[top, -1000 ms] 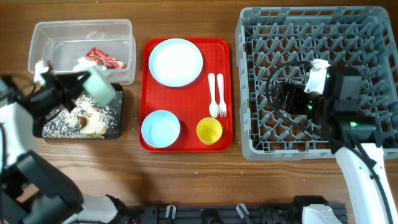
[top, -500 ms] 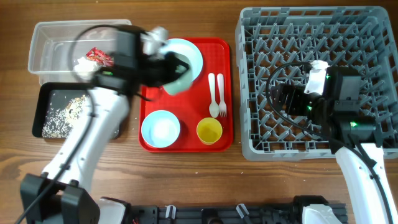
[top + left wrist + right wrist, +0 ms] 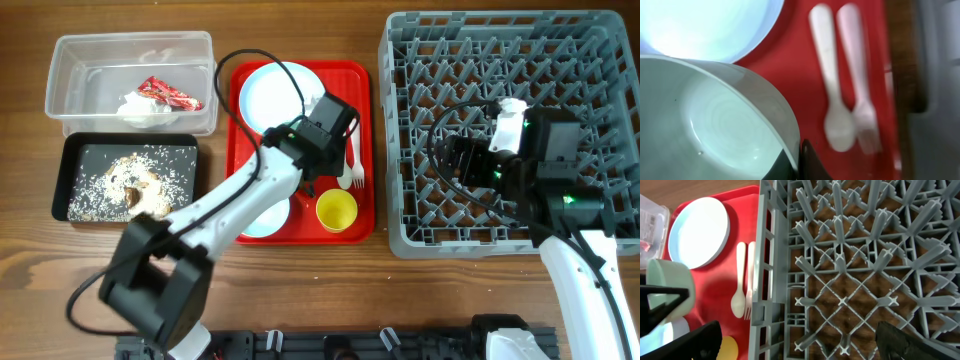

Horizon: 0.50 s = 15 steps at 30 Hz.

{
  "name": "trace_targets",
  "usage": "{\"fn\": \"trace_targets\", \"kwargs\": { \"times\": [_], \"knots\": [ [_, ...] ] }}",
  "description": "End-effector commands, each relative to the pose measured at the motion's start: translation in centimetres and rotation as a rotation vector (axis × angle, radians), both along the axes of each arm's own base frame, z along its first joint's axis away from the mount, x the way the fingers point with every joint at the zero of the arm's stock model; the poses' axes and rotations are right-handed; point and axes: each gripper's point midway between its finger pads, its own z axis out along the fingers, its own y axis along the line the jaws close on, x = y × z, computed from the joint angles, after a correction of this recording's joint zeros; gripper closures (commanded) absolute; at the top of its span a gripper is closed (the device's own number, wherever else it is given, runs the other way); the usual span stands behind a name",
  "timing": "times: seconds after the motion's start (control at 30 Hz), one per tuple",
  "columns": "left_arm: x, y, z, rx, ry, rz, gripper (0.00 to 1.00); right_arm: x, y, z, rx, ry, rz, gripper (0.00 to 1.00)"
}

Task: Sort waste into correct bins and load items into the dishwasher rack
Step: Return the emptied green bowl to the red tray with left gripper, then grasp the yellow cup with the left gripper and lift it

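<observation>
My left gripper (image 3: pixel 325 128) is shut on the rim of the pale green bowl (image 3: pixel 715 130) and holds it over the red tray (image 3: pixel 300 232), near the white spoon (image 3: pixel 832 100) and fork (image 3: pixel 860 100). The bowl also shows in the right wrist view (image 3: pixel 670 287). The pale blue plate (image 3: pixel 275 95), pale blue bowl (image 3: pixel 255 220) and yellow cup (image 3: pixel 337 210) sit on the tray. My right gripper (image 3: pixel 455 160) is open and empty above the grey rack (image 3: pixel 560 60). The clear tub (image 3: pixel 90 60) holds the red wrapper (image 3: pixel 170 93) and napkin (image 3: pixel 140 108). Food scraps (image 3: pixel 135 185) lie in the black tray (image 3: pixel 70 150).
The left arm (image 3: pixel 230 205) stretches from the front left across the tray and covers part of the blue bowl. The rack's upright pegs (image 3: pixel 840 265) fill the right side. Bare wood table (image 3: pixel 300 290) lies in front.
My left gripper has carried the green bowl from over the black tray rightward, across the plate, to the tray's middle by the cutlery. The right arm has not moved.
</observation>
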Motion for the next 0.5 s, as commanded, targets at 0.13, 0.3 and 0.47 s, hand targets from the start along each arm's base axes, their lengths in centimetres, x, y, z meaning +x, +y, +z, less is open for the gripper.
{"fn": "trace_targets", "kwargs": {
  "times": [0.13, 0.3, 0.47],
  "knots": [
    [0.4, 1.1, -1.8, 0.084, 0.008, 0.004, 0.69, 0.2, -0.2, 1.0, -0.001, -0.019, -0.017, 0.0],
    [1.0, 1.5, -0.8, 0.073, -0.011, 0.019, 0.41, 0.1, -0.2, 0.9, -0.001, -0.013, -0.017, 0.0],
    [1.3, 1.0, 4.2, -0.013, -0.036, -0.02, 0.3, 0.1, -0.2, 0.9, -0.002, -0.015, -0.016, 0.0]
  ]
}}
